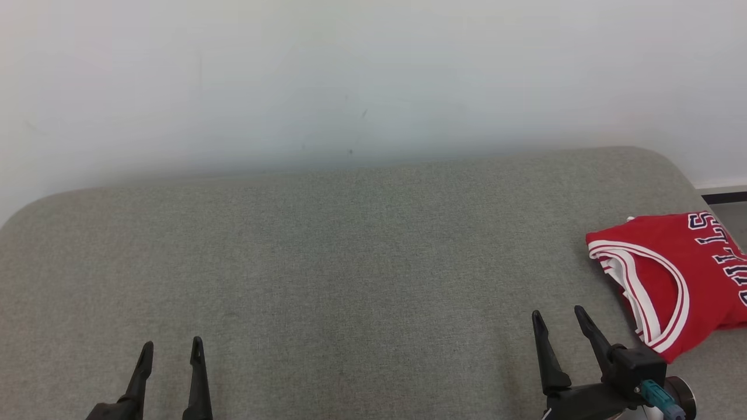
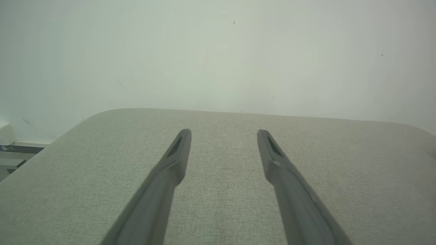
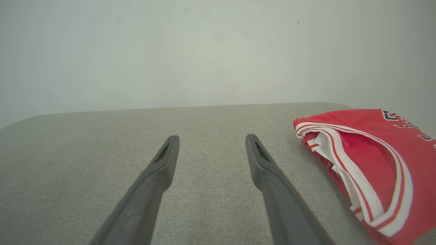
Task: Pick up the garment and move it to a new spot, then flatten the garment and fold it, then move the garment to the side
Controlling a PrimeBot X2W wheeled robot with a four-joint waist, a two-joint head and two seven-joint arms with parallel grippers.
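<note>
The garment (image 1: pixel 671 274) is a red jersey with white trim and dark lettering, lying folded at the right end of the grey-green cushion (image 1: pixel 350 262). In the right wrist view the garment (image 3: pixel 374 170) lies to the right of the fingers, apart from them. My right gripper (image 1: pixel 557 318) stands open just left of the garment, nothing between its fingers; its open tips (image 3: pixel 211 141) hover over bare fabric. My left gripper (image 1: pixel 172 347) is open at the lower left, far from the garment, and its tips (image 2: pixel 223 134) point over bare cushion.
A pale wall (image 1: pixel 350 76) rises right behind the cushion's far edge. The cushion's corners are rounded, and its right end drops off near the garment. A dark baseboard strip (image 1: pixel 723 197) shows at the far right.
</note>
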